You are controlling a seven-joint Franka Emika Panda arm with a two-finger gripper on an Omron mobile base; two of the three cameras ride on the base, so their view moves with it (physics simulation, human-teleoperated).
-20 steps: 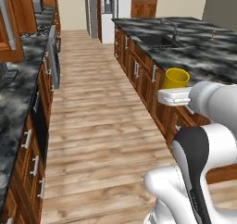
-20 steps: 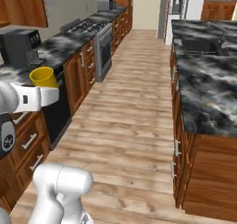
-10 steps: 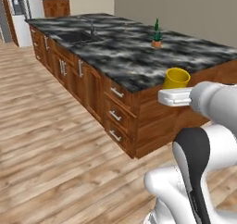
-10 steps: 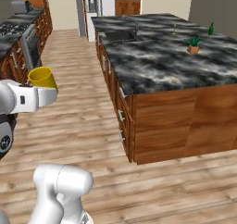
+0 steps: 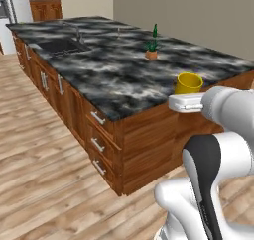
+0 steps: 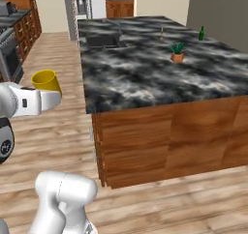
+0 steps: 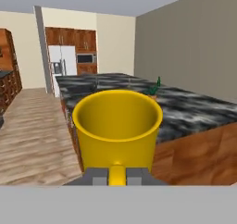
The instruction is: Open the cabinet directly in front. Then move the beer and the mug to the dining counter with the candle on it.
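Apparently upright — mug (image 7: 116,130) between fingers (image 7: 135,176).

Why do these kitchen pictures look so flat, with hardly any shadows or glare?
Left base view: the dining counter is evenly lit, its marble smeared and soft. Right base view: the potted plant is blurry, with no clear shadow. Hand view: the mug is sharp, shaded only inside.

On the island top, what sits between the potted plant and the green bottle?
Nothing: in the right base view, bare marble of the dining counter separates the potted plant from the beer.
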